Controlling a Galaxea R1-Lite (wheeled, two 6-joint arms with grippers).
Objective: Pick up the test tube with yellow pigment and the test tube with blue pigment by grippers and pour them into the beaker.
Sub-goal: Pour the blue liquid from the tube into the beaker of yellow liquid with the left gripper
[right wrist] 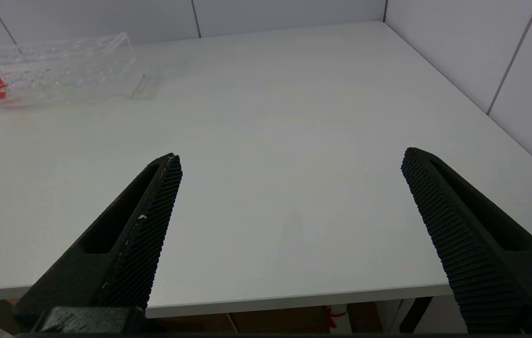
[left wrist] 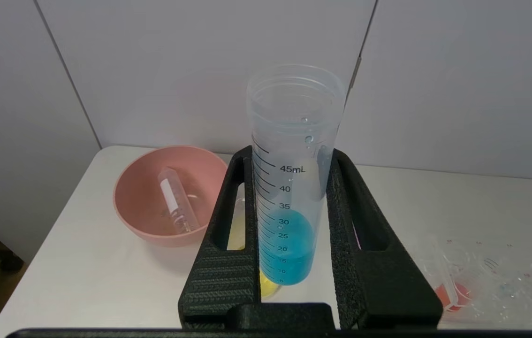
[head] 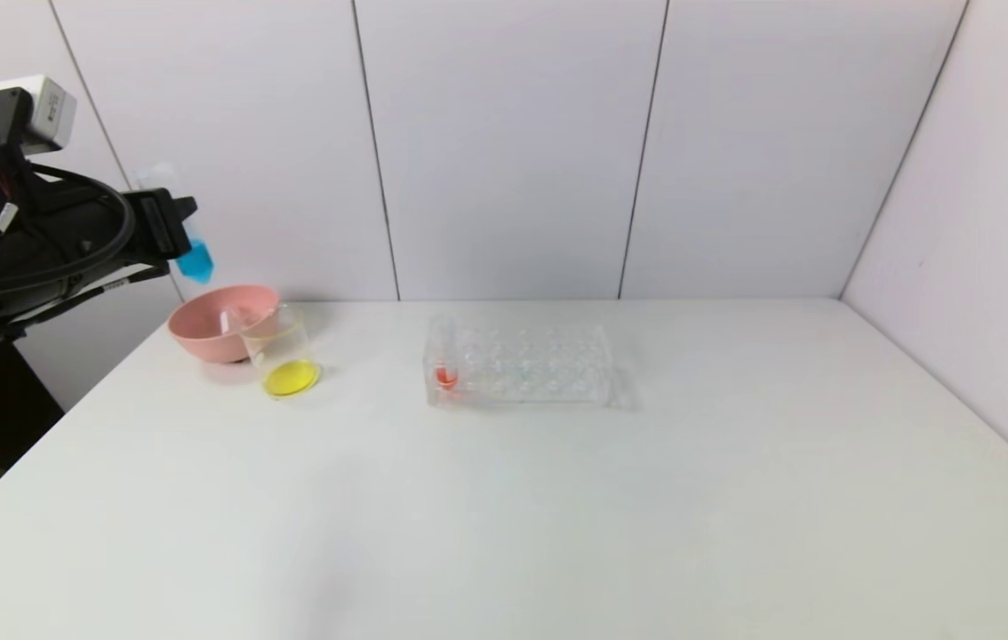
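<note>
My left gripper (head: 180, 222) is shut on the test tube with blue pigment (head: 195, 258), holding it high in the air above and in front of the pink bowl. In the left wrist view the graduated tube (left wrist: 289, 244) stands between the black fingers (left wrist: 228, 263), blue liquid in its lower part, its mouth open. The beaker (head: 282, 356) stands on the table against the bowl's front right side, with yellow liquid in its bottom; it shows partly behind the finger (left wrist: 269, 287). No tube holding yellow liquid is in view. My right gripper (right wrist: 292, 159) is open and empty over the table's near edge.
The pink bowl (head: 211, 338) holds an empty clear tube (left wrist: 177, 206) lying on its side. A clear tube rack (head: 557, 364) stands mid-table with a red-liquid tube (head: 445, 375) at its left end. Wall panels stand behind and at the right.
</note>
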